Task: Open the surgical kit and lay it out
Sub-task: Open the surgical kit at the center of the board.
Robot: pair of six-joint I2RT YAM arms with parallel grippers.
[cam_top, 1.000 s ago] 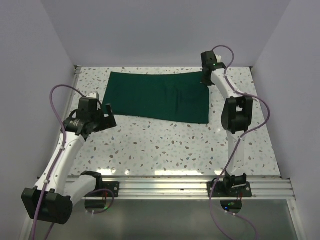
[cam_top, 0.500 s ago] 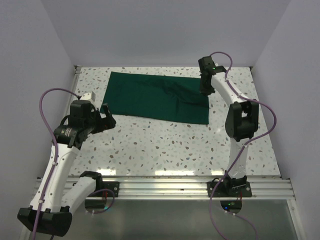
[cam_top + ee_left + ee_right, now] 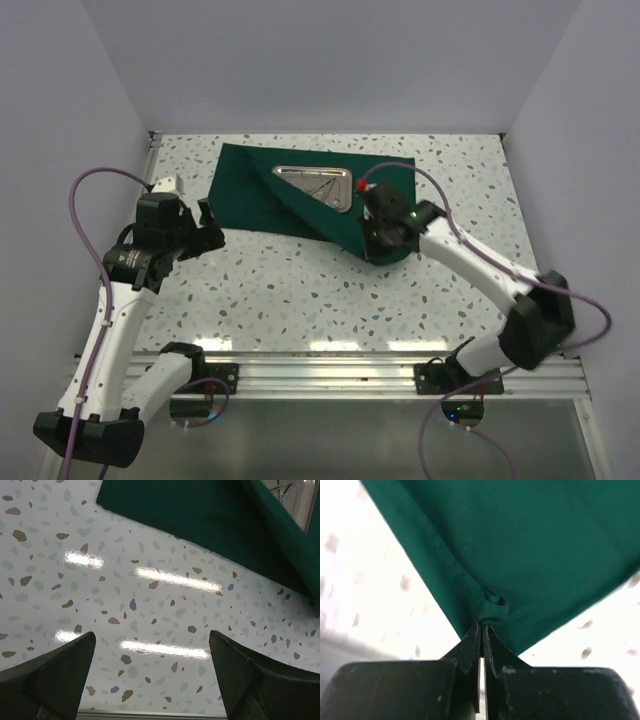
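The dark green cloth wrap [image 3: 250, 190] lies at the back of the table, its right flap pulled toward the front. A shiny steel tray [image 3: 314, 184] with slim silver instruments shows uncovered on it. My right gripper [image 3: 372, 243] is shut on a pinched corner of the cloth [image 3: 492, 607] and holds it stretched. My left gripper [image 3: 212, 228] is open and empty, just off the cloth's left front corner [image 3: 107, 502]. The tray's edge shows at the top right of the left wrist view [image 3: 300, 500].
The speckled tabletop [image 3: 330, 295] stretches from the cloth to the metal rail [image 3: 330, 375] at the front. Grey walls close in the back and sides. Purple cables loop off both arms.
My right gripper has dragged the cloth's far right corner forward and left, folding the flap back and baring the steel tray. My left arm has shifted slightly back and left.
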